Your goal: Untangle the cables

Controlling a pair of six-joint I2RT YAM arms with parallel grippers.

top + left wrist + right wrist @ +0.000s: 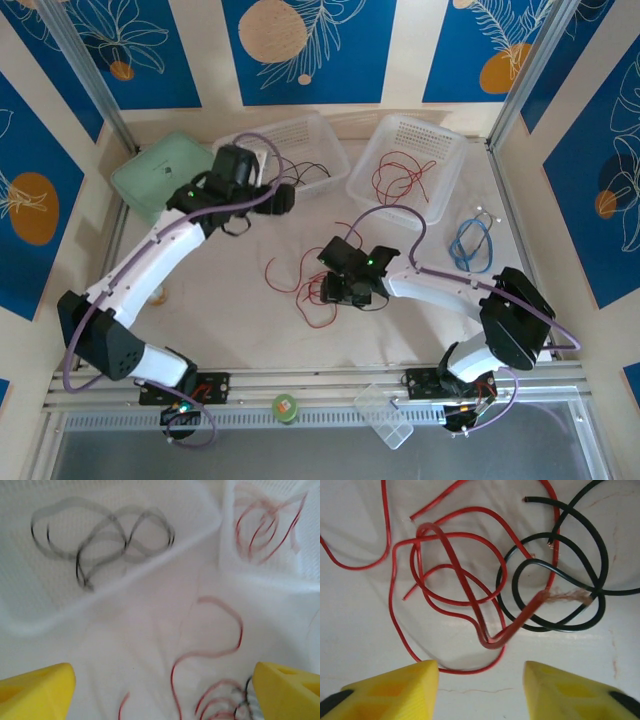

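Red and black cables [492, 641] lie tangled just ahead of right gripper [480, 667], jaws parted, empty; left gripper [162, 672] spread, empty.

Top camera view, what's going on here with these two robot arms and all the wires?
The two arms seem to be sorting a tangle of thin wires by colour. Some black wires lie in the left basket and some red wires in the right basket. A knot of red and black wires lies on the table. The right gripper hangs just over it, jaws apart and empty. The left gripper is open and empty, near the baskets.
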